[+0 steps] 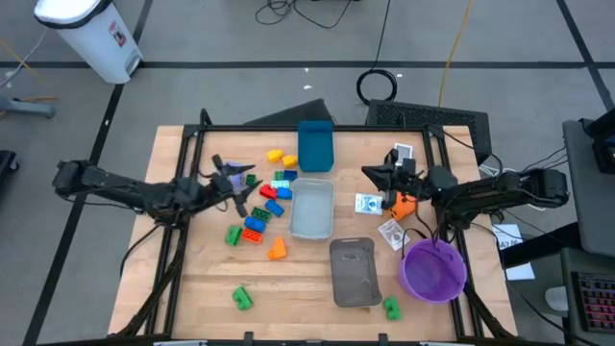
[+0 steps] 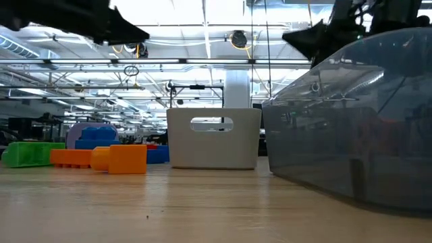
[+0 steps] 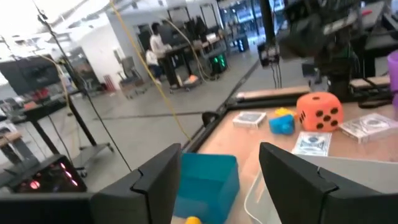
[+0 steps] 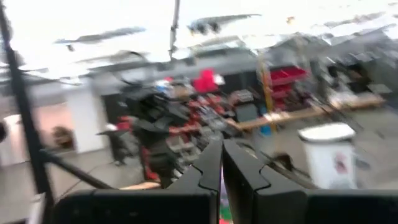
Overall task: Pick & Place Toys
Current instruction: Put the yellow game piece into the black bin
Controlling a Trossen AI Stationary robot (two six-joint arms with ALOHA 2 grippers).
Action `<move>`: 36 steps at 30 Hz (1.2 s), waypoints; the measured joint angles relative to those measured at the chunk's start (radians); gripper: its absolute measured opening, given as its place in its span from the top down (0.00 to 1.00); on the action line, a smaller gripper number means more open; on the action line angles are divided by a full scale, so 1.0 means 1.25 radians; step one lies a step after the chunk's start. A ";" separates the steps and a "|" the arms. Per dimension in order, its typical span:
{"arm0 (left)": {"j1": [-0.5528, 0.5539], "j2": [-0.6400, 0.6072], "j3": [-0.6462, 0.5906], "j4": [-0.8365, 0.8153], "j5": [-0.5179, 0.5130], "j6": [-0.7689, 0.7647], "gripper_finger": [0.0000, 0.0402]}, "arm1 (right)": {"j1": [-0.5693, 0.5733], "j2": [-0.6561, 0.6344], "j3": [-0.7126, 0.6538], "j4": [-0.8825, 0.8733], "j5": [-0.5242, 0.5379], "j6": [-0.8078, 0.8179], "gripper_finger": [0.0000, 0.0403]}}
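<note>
Several small bricks in yellow, blue, red, green and orange (image 1: 269,197) lie on the table left of the trays. My left gripper (image 1: 245,185) hovers open and empty over them, with a purple piece (image 1: 233,174) just beside it. In the left wrist view its fingers (image 3: 155,180) frame the blue bin (image 3: 208,180). An orange dotted die (image 1: 405,205) rests on the table under my right arm and also shows in the left wrist view (image 3: 318,112). My right gripper (image 1: 371,173) is shut and raised above the table; nothing shows between its fingers (image 4: 222,168).
A blue bin (image 1: 315,144), a pale tray (image 1: 311,207) and a grey tray (image 1: 353,272) stand in a row down the middle. A purple bowl (image 1: 432,269) stands at the right front. Card packs (image 1: 368,203) lie near the die. Single green bricks (image 1: 241,298) lie near the front edge.
</note>
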 joint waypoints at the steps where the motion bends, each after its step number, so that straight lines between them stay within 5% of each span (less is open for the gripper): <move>1: 0.017 0.016 0.003 0.009 0.013 0.002 0.46 | 0.000 0.000 0.009 -0.001 -0.020 -0.015 0.98; 5: 0.085 0.063 0.018 0.082 0.070 0.023 0.56 | 0.000 -0.007 0.083 -0.108 -0.038 -0.056 0.98; 14: 0.202 0.085 0.034 0.097 0.147 0.024 0.84 | 0.000 -0.019 0.386 -0.774 -0.034 -0.229 0.83; 19: 0.245 0.085 0.051 0.068 0.161 0.100 0.87 | 0.000 -0.019 0.430 -0.845 -0.035 -0.266 0.72; 28: 0.328 0.164 0.327 -0.407 0.171 0.099 0.67 | 0.000 -0.019 0.430 -0.967 -0.036 -0.260 0.48; 36: 0.448 0.328 0.524 -0.626 0.188 0.076 0.41 | 0.000 -0.019 0.354 -0.964 -0.036 -0.212 0.39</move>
